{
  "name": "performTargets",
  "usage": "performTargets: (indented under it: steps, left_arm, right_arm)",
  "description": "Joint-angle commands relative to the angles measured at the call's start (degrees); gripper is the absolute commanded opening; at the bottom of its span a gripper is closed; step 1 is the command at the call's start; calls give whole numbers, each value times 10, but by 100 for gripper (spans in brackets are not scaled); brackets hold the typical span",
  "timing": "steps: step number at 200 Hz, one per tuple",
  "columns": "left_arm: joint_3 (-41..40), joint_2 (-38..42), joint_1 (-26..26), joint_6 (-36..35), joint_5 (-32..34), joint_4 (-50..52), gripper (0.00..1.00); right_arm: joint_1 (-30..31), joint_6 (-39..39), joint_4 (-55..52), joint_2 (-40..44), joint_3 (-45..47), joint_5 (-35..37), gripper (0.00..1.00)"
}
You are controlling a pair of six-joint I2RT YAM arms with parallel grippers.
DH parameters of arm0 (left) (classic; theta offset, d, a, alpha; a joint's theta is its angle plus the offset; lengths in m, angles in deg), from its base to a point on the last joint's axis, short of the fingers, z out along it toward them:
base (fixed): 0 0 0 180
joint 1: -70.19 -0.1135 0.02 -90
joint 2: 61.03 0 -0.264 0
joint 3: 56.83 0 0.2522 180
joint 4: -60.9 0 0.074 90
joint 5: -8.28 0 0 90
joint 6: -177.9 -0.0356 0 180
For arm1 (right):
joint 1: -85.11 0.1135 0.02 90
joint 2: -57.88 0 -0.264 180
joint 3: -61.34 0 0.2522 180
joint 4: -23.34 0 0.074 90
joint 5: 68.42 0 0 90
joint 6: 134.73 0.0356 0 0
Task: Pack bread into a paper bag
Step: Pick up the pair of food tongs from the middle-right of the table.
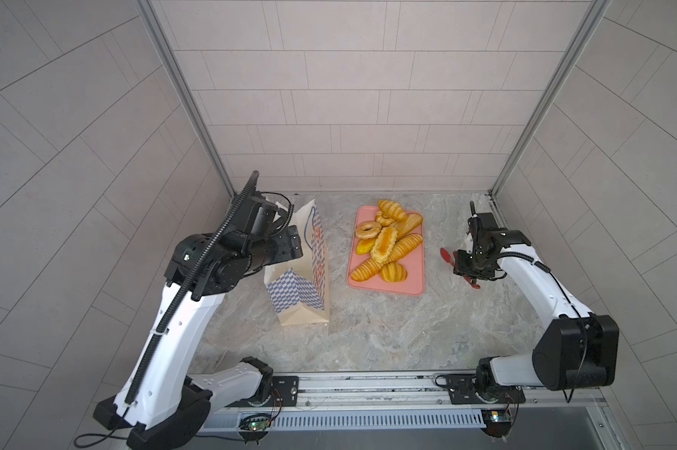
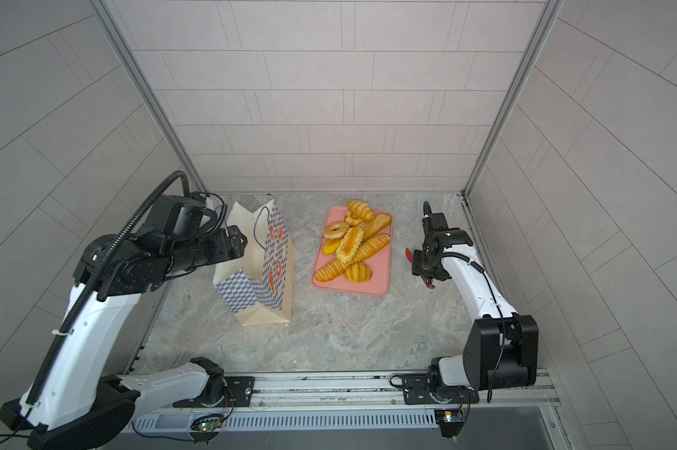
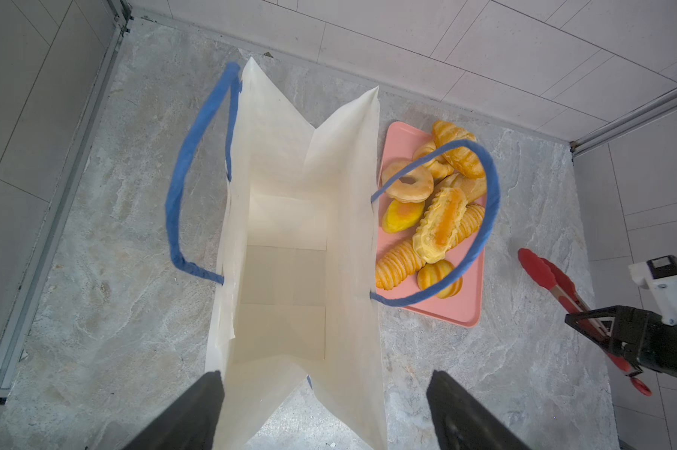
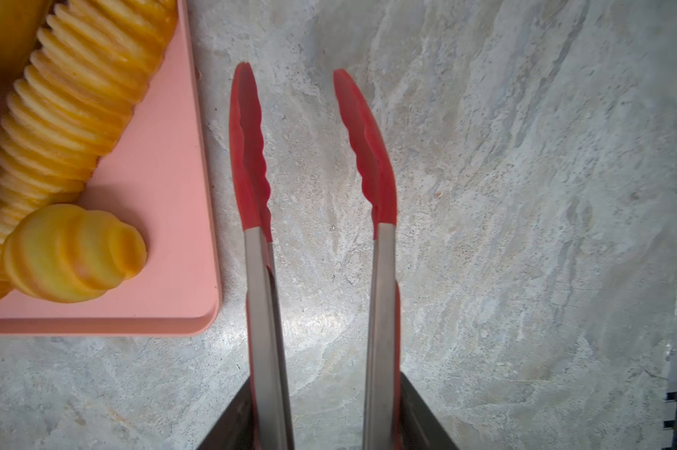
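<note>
Marbled grey desk (image 1: 387, 331) ran between the tiled walls. On it the paper bag (image 1: 301, 288) stood upright, mouth wide, with the left hand (image 3: 325, 376) spread open over its rim. Just beside the bag lay the bread (image 1: 385, 243), heaped on a pink tray (image 1: 414, 286). Beyond the tray the right hand (image 4: 325, 378) clasped the red tongs (image 4: 251, 156) by their handles. The tong tips stood apart, perhaps just clear of the desk.
</note>
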Motion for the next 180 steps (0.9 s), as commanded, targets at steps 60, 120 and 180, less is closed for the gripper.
performTargets:
  steps: [60,120,180]
  left_arm:
    - [33,-14,-31,-31,3,11,92]
    - [72,-33,-95,-55,-32,25,93]
    - [126,-83,-163,-32,-77,2,96]
  right_arm:
    - [-1,-4,-32,101,-20,-29,48]
    - [-2,12,-50,141,-40,-64,50]
    - [-1,22,-78,138,-66,-110,47]
